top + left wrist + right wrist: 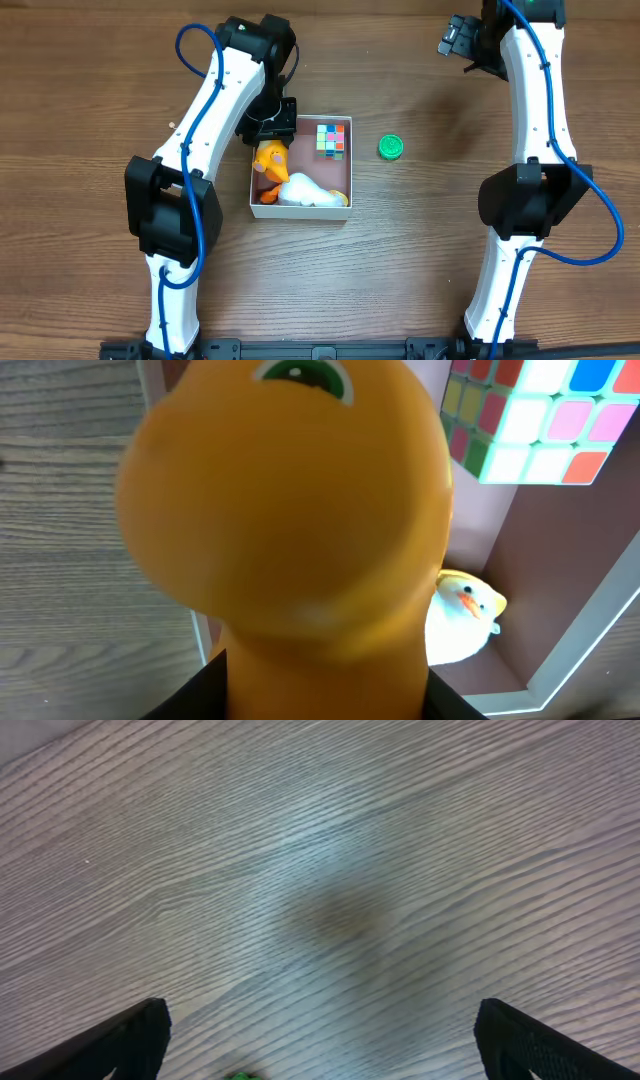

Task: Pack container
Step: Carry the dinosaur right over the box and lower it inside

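The container (346,205) is a shallow square box with white walls and a reddish-brown inside, at the table's middle. In it lie a colourful puzzle cube (331,139) and a white plush duck (305,192); both also show in the left wrist view, the cube (535,415) at the top right and the duck (462,622) lower. My left gripper (272,135) is shut on an orange toy (269,160) over the box's left side; the toy (290,510) fills the left wrist view. My right gripper (462,40) is open and empty at the far right, above bare wood (320,920).
A small green round cap (391,148) lies on the table right of the container; a sliver of it (238,1075) shows at the bottom of the right wrist view. Both arms' white links stand left and right of the box.
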### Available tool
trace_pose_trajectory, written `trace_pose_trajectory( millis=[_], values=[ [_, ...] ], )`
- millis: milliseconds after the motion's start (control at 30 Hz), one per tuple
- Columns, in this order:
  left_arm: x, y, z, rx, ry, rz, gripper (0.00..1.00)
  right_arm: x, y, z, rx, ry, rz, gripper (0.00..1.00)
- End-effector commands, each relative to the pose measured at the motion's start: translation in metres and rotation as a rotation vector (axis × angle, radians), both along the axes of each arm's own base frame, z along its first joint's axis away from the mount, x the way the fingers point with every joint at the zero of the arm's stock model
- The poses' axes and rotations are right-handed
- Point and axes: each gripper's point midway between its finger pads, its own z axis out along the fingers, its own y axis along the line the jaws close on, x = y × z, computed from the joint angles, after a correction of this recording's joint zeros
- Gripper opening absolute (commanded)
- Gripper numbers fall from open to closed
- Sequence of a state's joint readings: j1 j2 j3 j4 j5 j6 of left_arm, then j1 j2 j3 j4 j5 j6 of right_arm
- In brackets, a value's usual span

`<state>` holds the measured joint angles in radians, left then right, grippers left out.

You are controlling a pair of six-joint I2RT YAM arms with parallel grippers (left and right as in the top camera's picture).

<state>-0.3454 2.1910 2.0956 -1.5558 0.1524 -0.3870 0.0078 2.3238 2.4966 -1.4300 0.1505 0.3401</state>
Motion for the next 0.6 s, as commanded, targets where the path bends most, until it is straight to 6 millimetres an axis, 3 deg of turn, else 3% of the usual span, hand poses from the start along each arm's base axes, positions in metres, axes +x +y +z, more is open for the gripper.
trace_pose_trajectory(
  millis=[0,233,300,367,433,567],
  values=[
    [-0.004,-0.002,-0.001,0.01,0.007,0.003,0.45,0.004,-0.005,0.016,-0.013,-0.047,-0.014,1.0],
    [-0.014,-0.006,-0.02,0.025,0.043,-0.018,0.47,0.004,-0.005,0.016,-0.013,-0.047,-0.014,1.0],
    [-0.012,-0.007,-0.02,0.022,0.037,-0.018,0.54,0.004,-0.005,0.016,-0.013,-0.047,-0.014,1.0],
    [-0.012,-0.007,-0.02,0.023,0.036,-0.018,0.55,0.004,-0.005,0.016,-0.013,-0.047,-0.014,1.0],
    [-0.009,-0.005,-0.021,0.033,0.02,-0.019,0.65,0.004,-0.005,0.016,-0.013,-0.047,-0.014,1.0],
    [-0.003,-0.002,-0.022,0.05,-0.005,-0.022,0.71,0.004,-0.005,0.016,-0.013,-0.047,-0.014,1.0]
  ],
)
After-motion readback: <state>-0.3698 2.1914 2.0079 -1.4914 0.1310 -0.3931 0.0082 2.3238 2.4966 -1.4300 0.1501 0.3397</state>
